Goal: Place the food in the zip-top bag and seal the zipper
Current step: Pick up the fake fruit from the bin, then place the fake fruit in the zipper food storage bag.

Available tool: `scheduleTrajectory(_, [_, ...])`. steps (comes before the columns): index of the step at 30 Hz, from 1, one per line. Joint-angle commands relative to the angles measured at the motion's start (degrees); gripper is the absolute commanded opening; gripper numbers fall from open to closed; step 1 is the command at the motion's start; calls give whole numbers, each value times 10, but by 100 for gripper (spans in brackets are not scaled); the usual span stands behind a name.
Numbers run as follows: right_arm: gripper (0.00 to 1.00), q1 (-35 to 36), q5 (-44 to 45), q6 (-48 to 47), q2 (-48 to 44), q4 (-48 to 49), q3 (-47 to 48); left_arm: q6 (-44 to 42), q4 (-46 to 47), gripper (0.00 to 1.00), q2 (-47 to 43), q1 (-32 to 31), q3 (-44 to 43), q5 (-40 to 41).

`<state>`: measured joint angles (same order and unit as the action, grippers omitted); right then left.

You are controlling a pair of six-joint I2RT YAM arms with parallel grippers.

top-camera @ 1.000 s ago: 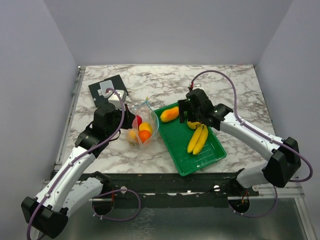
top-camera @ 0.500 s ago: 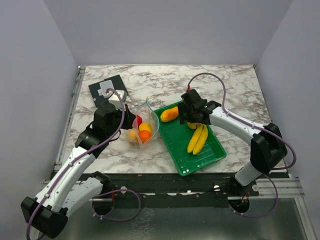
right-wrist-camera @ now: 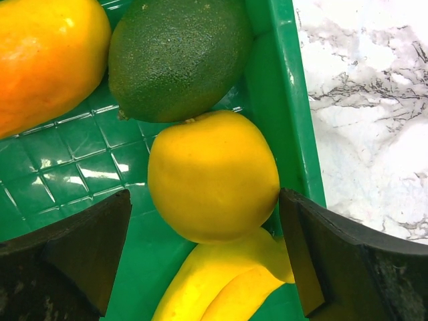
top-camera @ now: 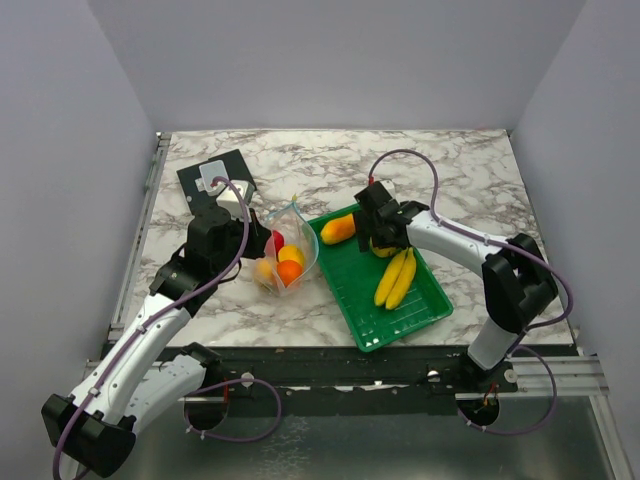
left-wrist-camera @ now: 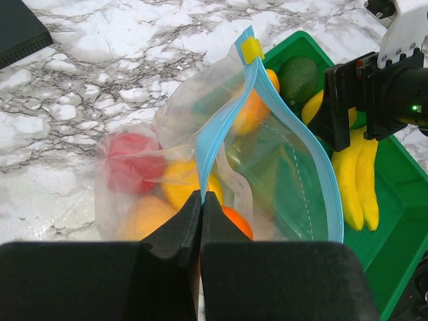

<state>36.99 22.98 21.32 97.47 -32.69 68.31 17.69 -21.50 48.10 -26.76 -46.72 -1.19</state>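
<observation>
Marbled desk [top-camera: 330, 165] between plain grey walls carries a clear bag [left-wrist-camera: 281, 167] left of centre and a green tray [top-camera: 404, 312] just beside it on the right.

Your left jaws are pinched shut on the left side of the bag's blue zipper [left-wrist-camera: 221, 114], which lifts the mouth so it gapes toward the tray. A red apple [left-wrist-camera: 130, 160] and a few orange and yellow pieces already lie inside. The bag is thin, floppy and slick, and the zipper strip is its only stiff part, so that is the right place to hold it. A grip on the film alone would probably slide or crumple.

Your right jaws stand wide open over the tray's far corner, with a finger [right-wrist-camera: 73, 261] on either side of a round yellow fruit [right-wrist-camera: 212, 175]. That fruit sits against the tray wall, touching a dark green fruit [right-wrist-camera: 177, 57] on its far side and the bananas [right-wrist-camera: 227, 281] on its near side. An orange-yellow piece [right-wrist-camera: 47, 60] lies to the left.

The yellow fruit looks like hard, smooth, light plastic, so it can pop out of a pinch. Take it across its widest middle. The wall-side finger has little room, and it may already be touching the fruit, though the wrist view is too close to say.
</observation>
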Motion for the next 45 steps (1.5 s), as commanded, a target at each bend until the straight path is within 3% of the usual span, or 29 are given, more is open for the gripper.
scheduleTrajectory(1, [95, -5, 23, -1, 13, 6, 18, -6, 5, 0, -7, -4, 8, 5])
scheduleTrajectory(11, [74, -4, 5, -1, 31, 18, 25, -6, 5, 0, -8, -4, 8, 3])
scheduleTrajectory(13, [66, -5, 0, -1, 34, 17, 27, -6, 5, 0, -8, -5, 8, 3])
scheduleTrajectory(16, [42, -4, -10, -2, 30, 21, 27, -7, 5, 0, -8, -5, 8, 3])
scheduleTrajectory(21, [31, -5, -16, -1, -1, 14, 29, -7, 4, 0, -9, -5, 8, 3])
scheduleTrajectory(34, [30, -3, -113, -4, -145, 22, 31, -7, 4, 0, -7, -5, 8, 4])
scheduleTrajectory(45, [30, 2, -268, -14, -256, 106, 16, -7, 4, 0, -4, -5, 7, 4])
